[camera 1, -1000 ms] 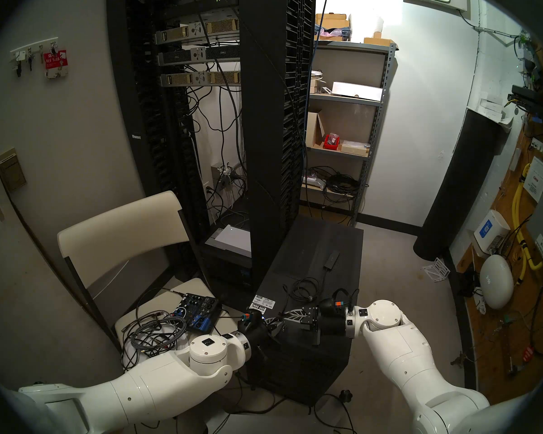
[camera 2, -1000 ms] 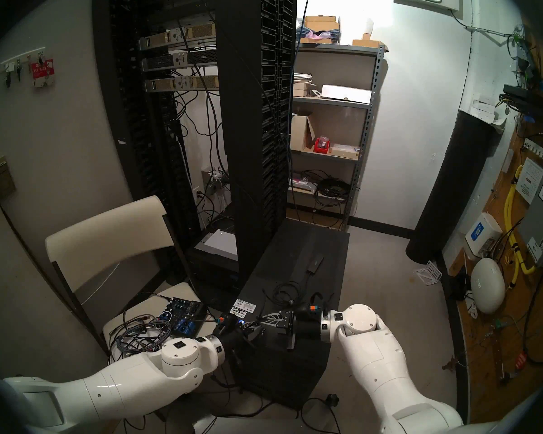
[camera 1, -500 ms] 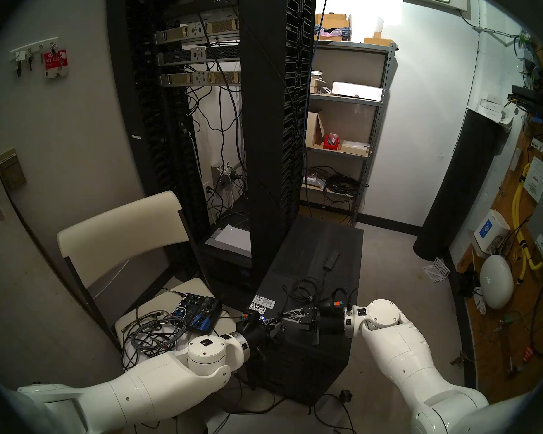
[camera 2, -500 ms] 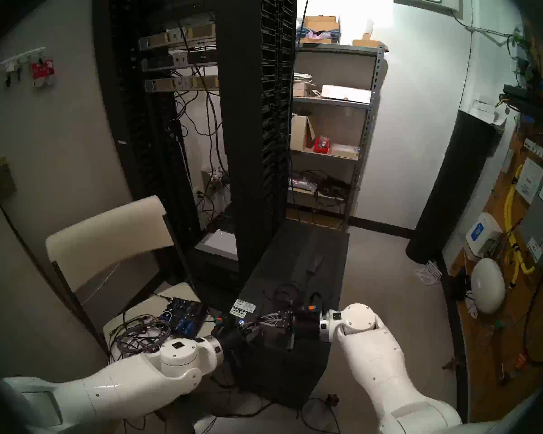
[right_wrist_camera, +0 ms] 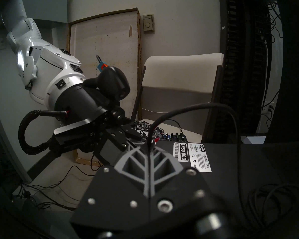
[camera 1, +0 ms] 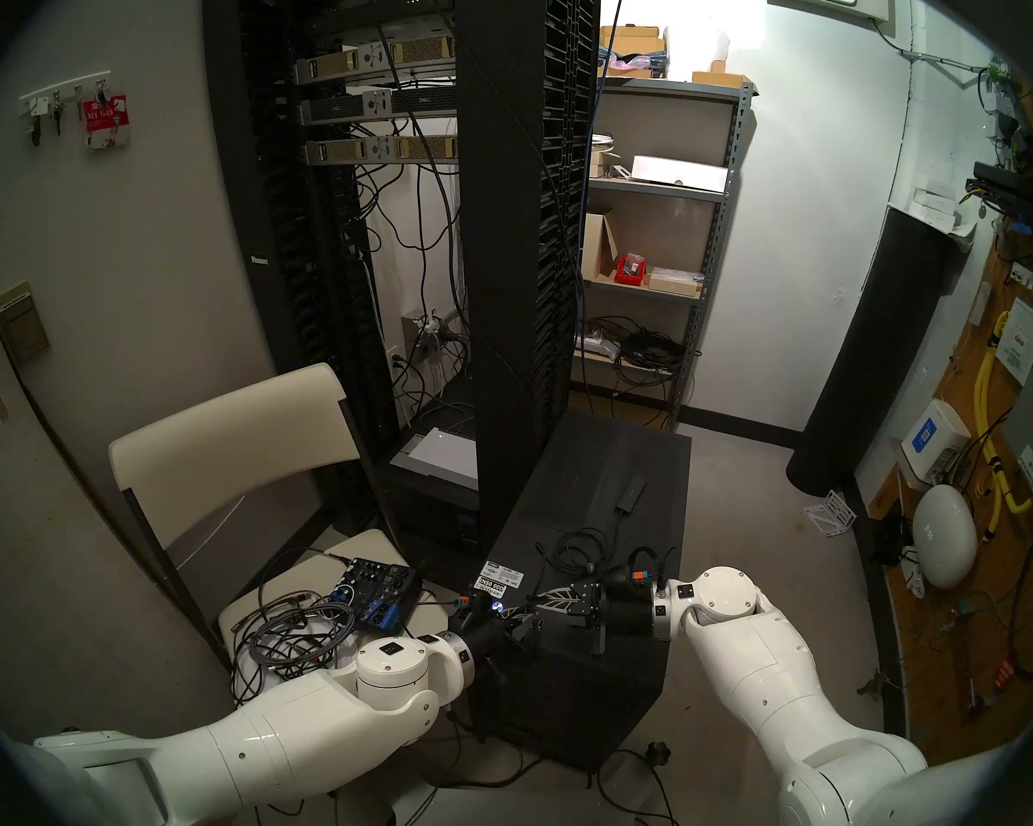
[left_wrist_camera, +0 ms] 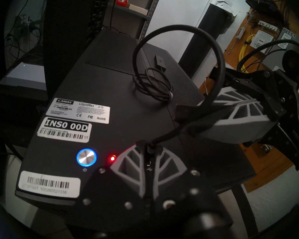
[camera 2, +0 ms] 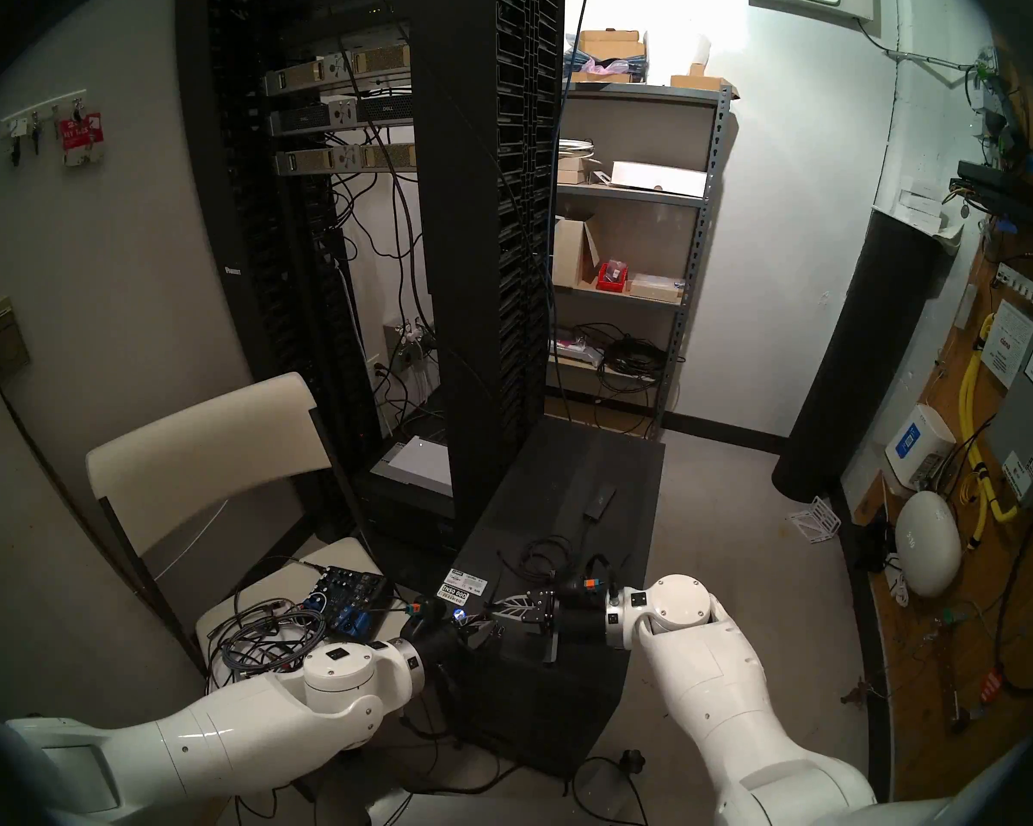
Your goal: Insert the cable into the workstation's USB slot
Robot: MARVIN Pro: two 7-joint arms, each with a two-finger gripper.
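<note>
From the head views, both my grippers meet over the near end of the workstation (camera 1: 597,509), where its front ports likely sit. In my left wrist view, my left gripper (left_wrist_camera: 149,147) is pinched on the cable (left_wrist_camera: 212,64) near its plug end, just right of the red light (left_wrist_camera: 112,158). In my right wrist view, my right gripper (right_wrist_camera: 149,148) clamps the cable farther along, steadying the slack.

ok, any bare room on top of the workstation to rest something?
Bare: the far end of the workstation top beyond the adapter box, and the strip between the white stickers and the cable coil. Crowded: the near front edge, where left gripper and right gripper both pinch the cable.
</note>
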